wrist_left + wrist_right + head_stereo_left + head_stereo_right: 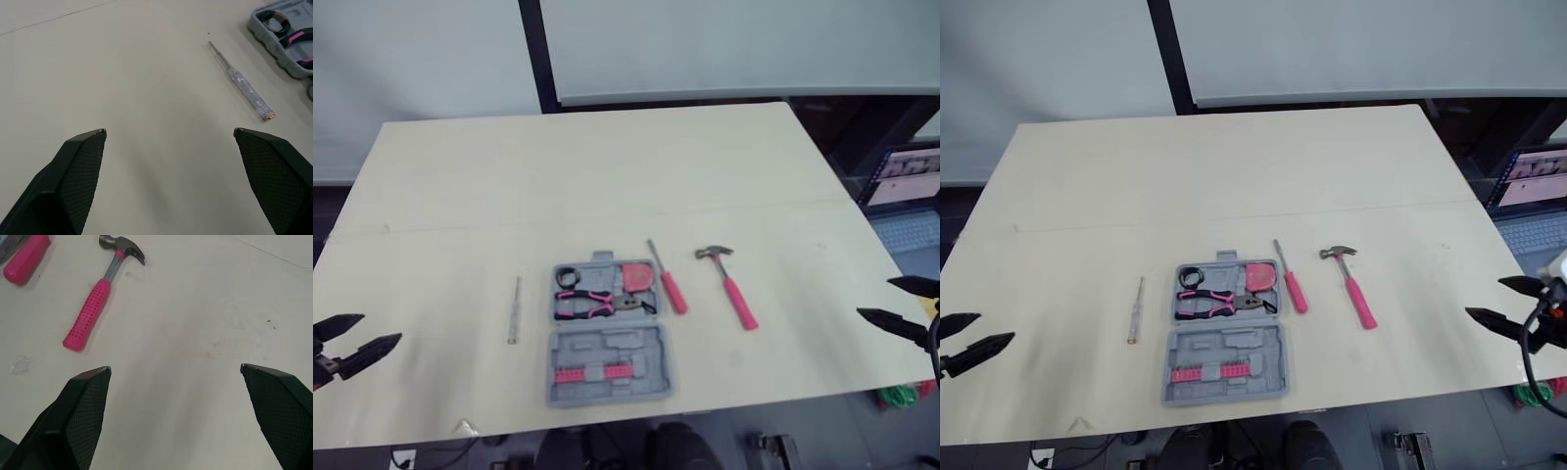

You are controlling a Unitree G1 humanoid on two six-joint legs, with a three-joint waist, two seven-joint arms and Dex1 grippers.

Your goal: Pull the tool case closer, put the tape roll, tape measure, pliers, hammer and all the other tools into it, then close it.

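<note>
An open grey tool case (pixel 607 333) lies near the table's front edge, its two halves flat. The far half holds a black tape roll (pixel 568 277), pink-handled pliers (pixel 592 305) and a pink tape measure (pixel 637 276). The near half holds a row of pink bits (pixel 592 372). Right of the case lie a pink-handled screwdriver (pixel 668 279) and a pink-handled hammer (pixel 731 285). A clear tester screwdriver (pixel 514 310) lies left of the case. My left gripper (pixel 357 343) hovers open at the table's left front. My right gripper (pixel 899 304) hovers open at the right edge.
The pale wooden table (pixel 607 176) stretches far beyond the case. A laptop (pixel 908 196) stands off the table's right side. A dark vertical post (pixel 536 54) rises behind the table's far edge.
</note>
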